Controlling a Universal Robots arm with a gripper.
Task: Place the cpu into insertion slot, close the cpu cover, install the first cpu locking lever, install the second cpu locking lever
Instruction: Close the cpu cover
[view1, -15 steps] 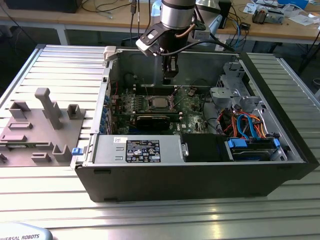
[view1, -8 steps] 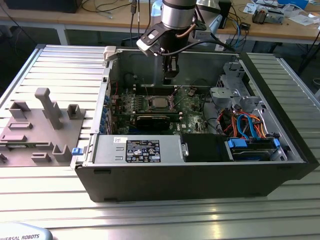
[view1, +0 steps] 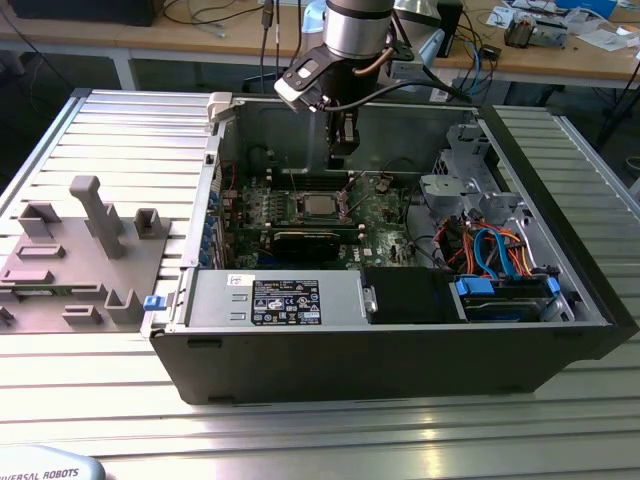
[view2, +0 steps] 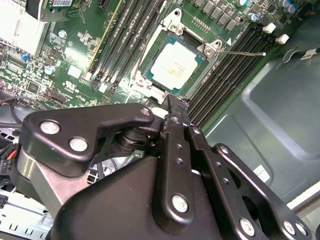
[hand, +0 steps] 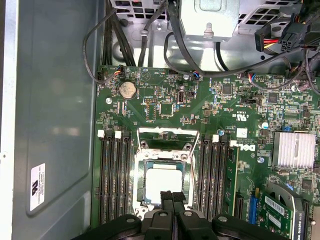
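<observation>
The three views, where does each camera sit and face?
Exterior view: off the arm, raised, looking down into the open computer case; arm and gripper show.
First wrist view: on the arm, looking down onto the cpu; gripper tips show.
Second wrist view: on the arm, angled; gripper linkage shows.
All three share the cpu.

My gripper (hand: 172, 196): matte black, silver screw heads. Cpu (hand: 164, 185): pale silver-grey top. Insertion slot (hand: 140, 172): shiny silver rim. Motherboard (hand: 200, 107): green. Memory slots (hand: 114, 175): black stripes. Heatsink (hand: 294, 150): silver, finned lines. Cables (view1: 492, 250), exterior view's right: blue, orange. Table (view1: 120, 130): grey, ribbed.
</observation>
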